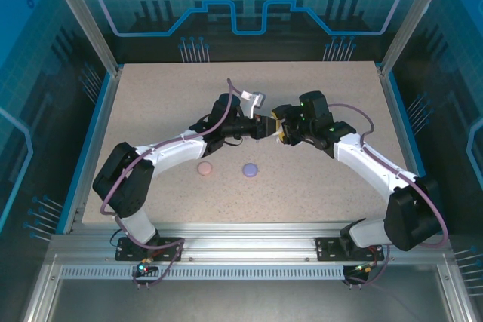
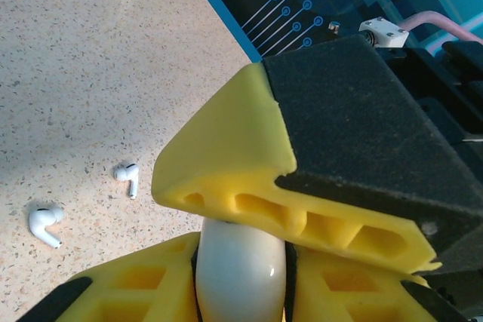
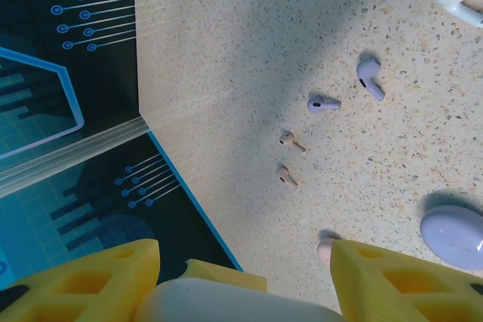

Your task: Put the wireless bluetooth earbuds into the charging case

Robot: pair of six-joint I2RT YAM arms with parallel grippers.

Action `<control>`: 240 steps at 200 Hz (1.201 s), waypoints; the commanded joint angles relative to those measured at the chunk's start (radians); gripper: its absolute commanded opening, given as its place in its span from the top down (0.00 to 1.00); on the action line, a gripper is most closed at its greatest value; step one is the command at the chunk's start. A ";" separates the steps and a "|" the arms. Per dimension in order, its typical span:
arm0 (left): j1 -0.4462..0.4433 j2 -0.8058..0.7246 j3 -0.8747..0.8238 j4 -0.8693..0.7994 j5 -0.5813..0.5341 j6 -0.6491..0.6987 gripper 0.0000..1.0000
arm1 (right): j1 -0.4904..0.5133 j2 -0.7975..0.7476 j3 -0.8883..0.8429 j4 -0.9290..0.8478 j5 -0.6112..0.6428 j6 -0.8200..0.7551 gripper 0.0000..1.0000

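A white charging case [image 2: 241,265] sits upright between my left gripper's [image 2: 241,288] yellow fingers, which press its two broad faces. My right gripper [image 3: 241,301] is shut across the same case [image 3: 226,305], and one of its fingers [image 2: 226,164] crosses over the case top. Both grippers meet mid-table, left gripper [image 1: 259,124] and right gripper [image 1: 278,128]. On the table below lie two white earbuds [image 2: 127,177] [image 2: 44,224], two purple earbuds [image 3: 370,78] [image 3: 323,103] and two pale pink earbuds [image 3: 290,140] [image 3: 287,176].
A pink case [image 1: 204,168] and a purple case [image 1: 250,170] lie shut on the table nearer the arm bases. The purple case [image 3: 453,235] shows beside my right finger. The table's blue edge [image 3: 189,194] runs nearby in the wrist views.
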 commanded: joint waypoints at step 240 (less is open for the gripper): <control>0.006 -0.022 -0.024 0.051 -0.015 0.009 0.80 | -0.022 0.006 -0.007 0.004 0.008 0.003 0.56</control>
